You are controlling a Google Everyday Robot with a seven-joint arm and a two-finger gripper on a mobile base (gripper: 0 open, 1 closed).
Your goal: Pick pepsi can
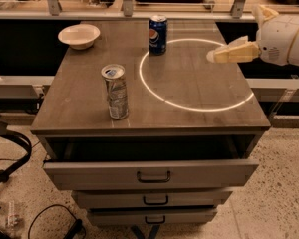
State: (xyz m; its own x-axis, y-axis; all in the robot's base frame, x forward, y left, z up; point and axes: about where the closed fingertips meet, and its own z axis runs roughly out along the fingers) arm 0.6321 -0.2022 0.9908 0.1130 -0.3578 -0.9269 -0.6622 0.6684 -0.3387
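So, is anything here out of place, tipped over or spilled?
Only the top drawer stands pulled partly open. The pepsi can, the silver can and the bowl are upright, and nothing is spilled. The gripper is at the right, apart from the pepsi can.

**Where things stand on my worktop**

The pepsi can point(158, 34) stands at the back middle of the worktop point(79, 108), on the far left edge of the ring of light point(199, 107). The bowl point(78, 36) sits at the back left. The second can point(115, 92) stands nearer the front, left of the ring. My claw point(219, 54) hangs over the right side, well apart from the pepsi can. Below the front edge, the top drawer point(152, 173) is pulled out.
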